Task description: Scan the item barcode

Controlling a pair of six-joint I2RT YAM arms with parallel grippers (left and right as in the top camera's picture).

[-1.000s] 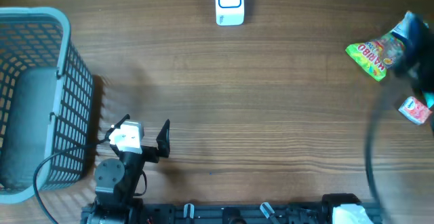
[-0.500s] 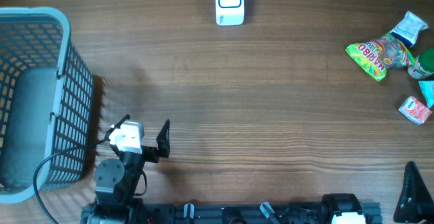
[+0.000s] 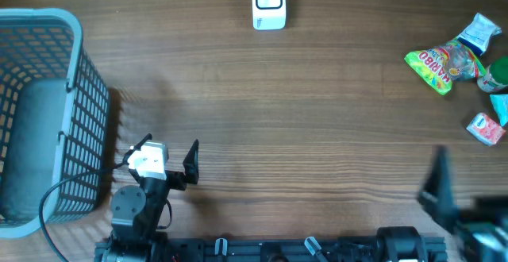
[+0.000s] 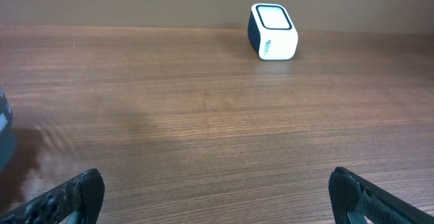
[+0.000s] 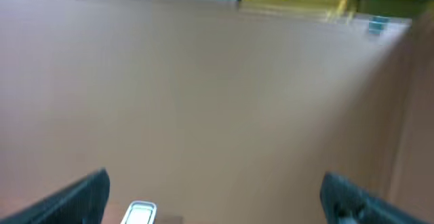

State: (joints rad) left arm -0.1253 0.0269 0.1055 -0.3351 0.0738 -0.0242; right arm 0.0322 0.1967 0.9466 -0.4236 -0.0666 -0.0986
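Note:
The white barcode scanner [image 3: 268,2] stands at the table's far edge, its window facing up; it also shows in the left wrist view [image 4: 273,31] and, blurred, low in the right wrist view [image 5: 139,214]. Items lie at the far right: a green and yellow Haribo bag [image 3: 436,65], a white packet [image 3: 480,30] and a pink packet [image 3: 486,127]. My left gripper [image 4: 217,198] rests open near the front left, holding nothing. My right gripper [image 5: 217,200] is open and empty; overhead it is a blurred dark finger [image 3: 437,184] at the front right, well short of the items.
A blue-grey mesh basket [image 3: 75,95] stands at the left edge, just left of my left arm. A green object [image 3: 498,73] and a teal one [image 3: 500,103] sit at the right border. Bare wooden table [image 3: 302,119] spreads between scanner, basket and items.
The right arm left the items at the far right, dropped to the front right corner and now swings leftward, blurred. It took nothing. The left arm has not moved.

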